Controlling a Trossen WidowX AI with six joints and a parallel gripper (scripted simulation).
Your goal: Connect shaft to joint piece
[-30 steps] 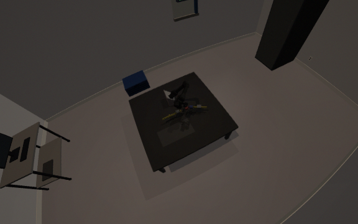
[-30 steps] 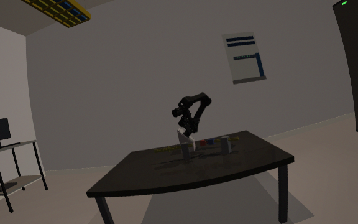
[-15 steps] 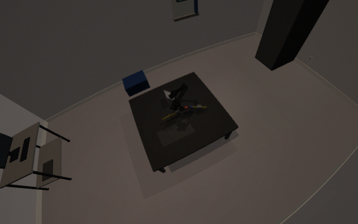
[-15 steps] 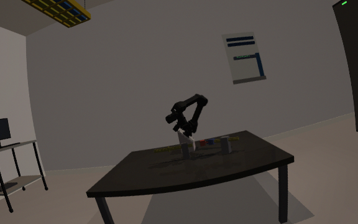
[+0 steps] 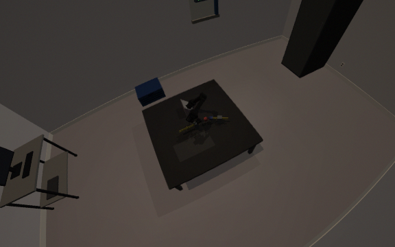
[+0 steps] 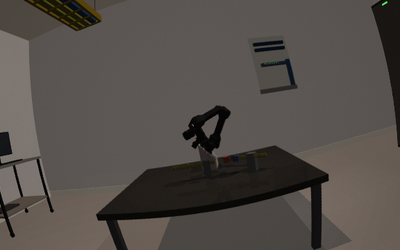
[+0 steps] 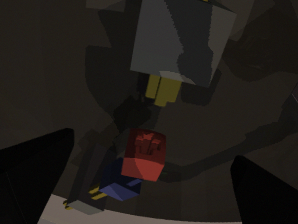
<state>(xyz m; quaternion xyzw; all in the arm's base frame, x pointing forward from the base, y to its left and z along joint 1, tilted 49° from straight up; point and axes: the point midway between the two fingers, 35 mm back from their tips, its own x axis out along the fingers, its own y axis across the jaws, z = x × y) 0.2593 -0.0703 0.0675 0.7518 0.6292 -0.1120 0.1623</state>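
Observation:
The red joint piece [image 5: 205,119] [image 6: 226,159] [image 7: 144,162] hangs by hinges on the blue part [image 5: 210,118] [image 6: 235,157] [image 7: 120,186]. That sits on the fixed yellow shaft [image 5: 225,118] [image 6: 262,155] in its grey block [image 5: 219,117] [image 6: 251,163]. In the wrist view the red piece's open, dark end faces roughly towards the second yellow shaft [image 7: 166,92] [image 6: 186,167] [image 5: 186,129], with a gap between them; exact alignment cannot be told. That shaft passes through the second grey block [image 7: 155,40] [image 6: 207,169]. My gripper [image 7: 157,152] is open and empty, fingers wide to either side of the red piece's view.
The dark table [image 5: 160,151] [image 6: 144,205] carries both blocks. A pale plate [image 6: 205,154] stands by the arm's base. The arm [image 6: 217,111] reaches over from the back. A blue box [image 5: 149,90] stands on the floor behind the table.

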